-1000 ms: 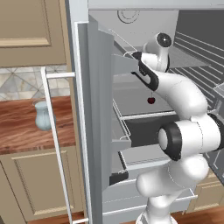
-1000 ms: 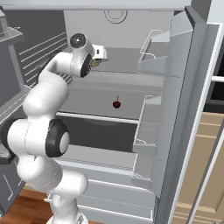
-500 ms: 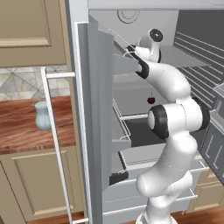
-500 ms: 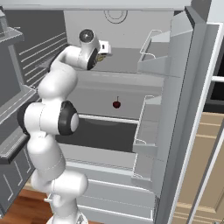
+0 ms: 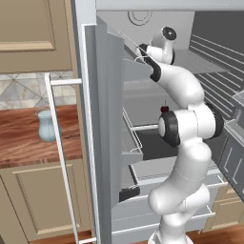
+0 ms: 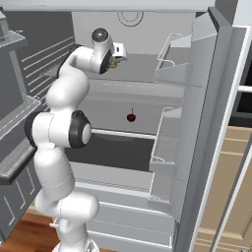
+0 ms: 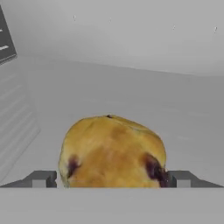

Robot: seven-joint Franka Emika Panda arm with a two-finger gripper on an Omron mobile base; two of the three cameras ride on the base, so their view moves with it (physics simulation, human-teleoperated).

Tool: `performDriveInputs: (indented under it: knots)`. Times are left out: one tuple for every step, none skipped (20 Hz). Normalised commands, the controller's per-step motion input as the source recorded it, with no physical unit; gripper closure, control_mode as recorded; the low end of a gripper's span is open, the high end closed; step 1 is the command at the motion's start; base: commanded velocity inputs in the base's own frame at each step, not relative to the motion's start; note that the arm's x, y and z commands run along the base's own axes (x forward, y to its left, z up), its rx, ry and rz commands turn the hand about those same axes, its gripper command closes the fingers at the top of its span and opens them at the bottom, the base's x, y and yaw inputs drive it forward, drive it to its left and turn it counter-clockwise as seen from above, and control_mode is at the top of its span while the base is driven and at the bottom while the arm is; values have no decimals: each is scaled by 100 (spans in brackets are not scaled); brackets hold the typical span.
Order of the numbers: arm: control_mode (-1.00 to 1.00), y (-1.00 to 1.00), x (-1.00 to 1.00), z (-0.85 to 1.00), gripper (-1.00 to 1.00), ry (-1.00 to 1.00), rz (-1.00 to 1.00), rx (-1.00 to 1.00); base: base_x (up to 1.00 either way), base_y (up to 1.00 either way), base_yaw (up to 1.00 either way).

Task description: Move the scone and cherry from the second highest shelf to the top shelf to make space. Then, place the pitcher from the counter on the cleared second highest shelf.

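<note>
The golden-tan scone [image 7: 111, 153] sits between my gripper's [image 7: 112, 179] two fingertips, which press against its sides. In the right base view my gripper [image 6: 117, 58] holds the scone [image 6: 114, 63] just above the top shelf [image 6: 142, 71], under the round light fitting. The dark red cherry [image 6: 131, 117] lies on the second highest shelf [image 6: 106, 115], also seen as the cherry [image 5: 164, 109] beside my arm. The pale blue-grey pitcher [image 5: 46, 126] stands on the wooden counter [image 5: 21, 145], left of the fridge.
The open left fridge door [image 5: 107, 119] with its bins [image 5: 133, 143] stands between the pitcher and the shelves. The right door [image 6: 197, 123] carries wire-railed bins [image 6: 170, 59]. A dark drawer tray [image 6: 118, 150] lies below the cherry's shelf.
My arm has straightened and lifted the hand a little higher and deeper over the top shelf, carrying the scone with it. The cherry and pitcher have stayed put.
</note>
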Motion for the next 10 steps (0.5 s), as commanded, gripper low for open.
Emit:
performDriveInputs:
  knots:
    - [-100,14,-42,0,-100,-20,0,-3,0,0,0]
    - [-100,22,-46,0,-100,-23,0,-4,0,0,0]
    - [-100,28,-49,4,-100,-27,0,-5,0,0,0]
    - [-100,30,-48,6,-100,-25,0,-6,0,0,0]
    - [-100,30,-45,0,-100,-17,0,-6,0,0,0]
    - [-100,30,-41,0,-100,-1,0,-6,0,0,0]
    - [-100,24,-46,0,-100,0,0,-6,0,0,0]
    - [-100,13,-66,0,-100,0,0,-4,0,0,0]
    - [-100,5,-81,-6,-100,0,0,-3,0,0,0]
    - [-100,0,-89,0,-100,0,-1,-1,0,0,0]
